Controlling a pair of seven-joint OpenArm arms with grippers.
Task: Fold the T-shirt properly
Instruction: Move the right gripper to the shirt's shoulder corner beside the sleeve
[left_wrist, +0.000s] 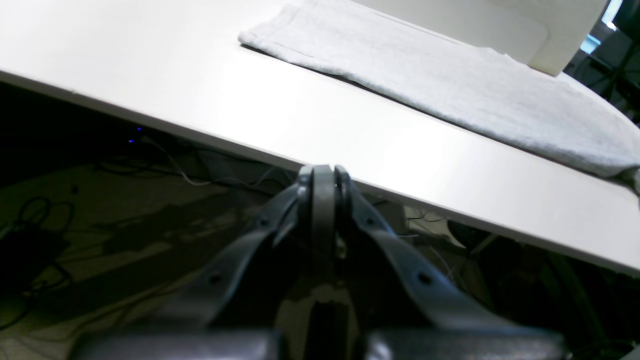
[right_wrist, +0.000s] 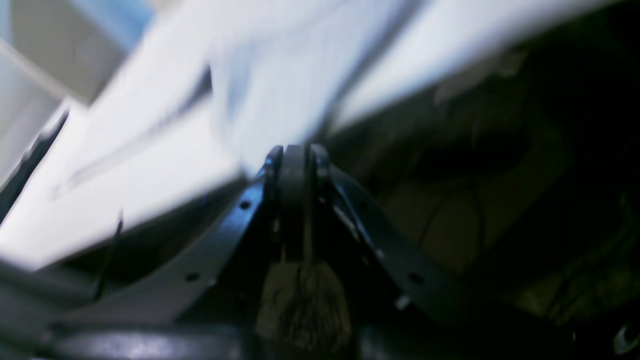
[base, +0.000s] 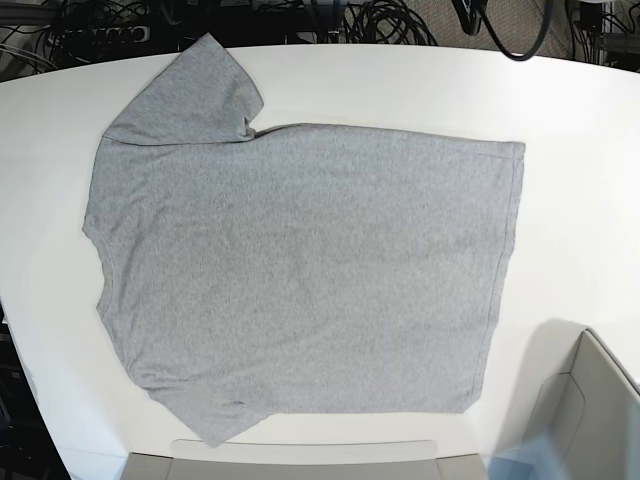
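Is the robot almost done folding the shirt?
Not yet. The T-shirt is spread flat, plain side up, on the table, so laying it out looks done. No fold shows. The left gripper is shut and holds nothing; the right gripper looks shut too, its picture blurred. All folding remains.

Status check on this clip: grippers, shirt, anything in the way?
Left gripper shut, empty, off the table edge. Right gripper looks shut, empty, view blurred. T-shirt flat, plain side up, unfolded. Nothing lying on it.
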